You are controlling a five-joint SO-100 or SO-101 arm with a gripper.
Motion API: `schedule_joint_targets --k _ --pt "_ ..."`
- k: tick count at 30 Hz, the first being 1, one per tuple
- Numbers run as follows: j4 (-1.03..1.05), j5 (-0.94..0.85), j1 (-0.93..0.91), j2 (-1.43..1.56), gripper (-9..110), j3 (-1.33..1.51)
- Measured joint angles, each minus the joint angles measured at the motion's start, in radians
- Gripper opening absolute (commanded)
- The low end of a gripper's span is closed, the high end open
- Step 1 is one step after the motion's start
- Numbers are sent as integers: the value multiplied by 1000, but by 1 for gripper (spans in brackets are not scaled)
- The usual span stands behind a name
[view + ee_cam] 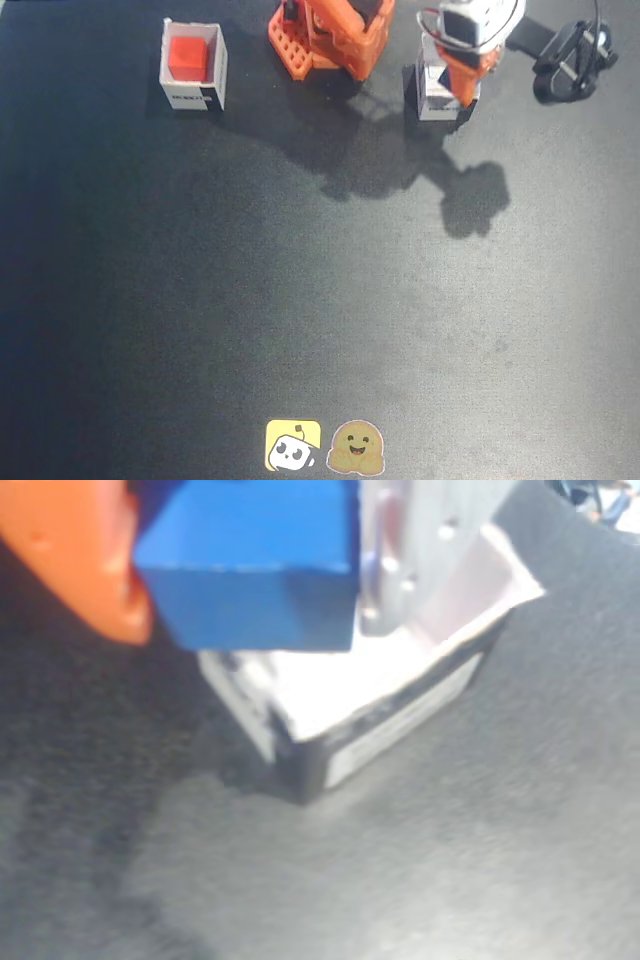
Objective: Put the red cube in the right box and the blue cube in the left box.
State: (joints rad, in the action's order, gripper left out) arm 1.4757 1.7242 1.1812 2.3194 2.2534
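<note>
Gripper is closed on the blue cube, orange finger on one side and grey finger on the other, w/ the cube hanging just above the open white box. Probably held there so it can drop straight in; box mouth sits right under it.

Red cube already sits inside the other box, at left in the fixed view, well apart from the arm. So that half looks done.

Fixed view gives the layout: both boxes near the top edge, arm base btwn them, gripper over the right-hand box. But the blue cube isn't visible there, the arm hides it. Wrist view shows the grip and cube-to-box alignment, tho it's blurry, and nothing of the red cube.
</note>
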Motion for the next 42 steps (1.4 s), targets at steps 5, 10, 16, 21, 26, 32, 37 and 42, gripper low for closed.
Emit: schedule_joint_targets --k 5,10,16,21,26,32,37,42 --pt "0 3 41 -12 14 0" --pt "0 3 83 -21 14 0" --pt "0 6 137 -21 14 23" --pt "0 3 167 20 14 66" --pt "-5 25 195 52 14 91" --pt "-5 31 204 86 18 103" --pt "-5 31 204 86 21 103" --pt "-9 31 204 86 8 103"
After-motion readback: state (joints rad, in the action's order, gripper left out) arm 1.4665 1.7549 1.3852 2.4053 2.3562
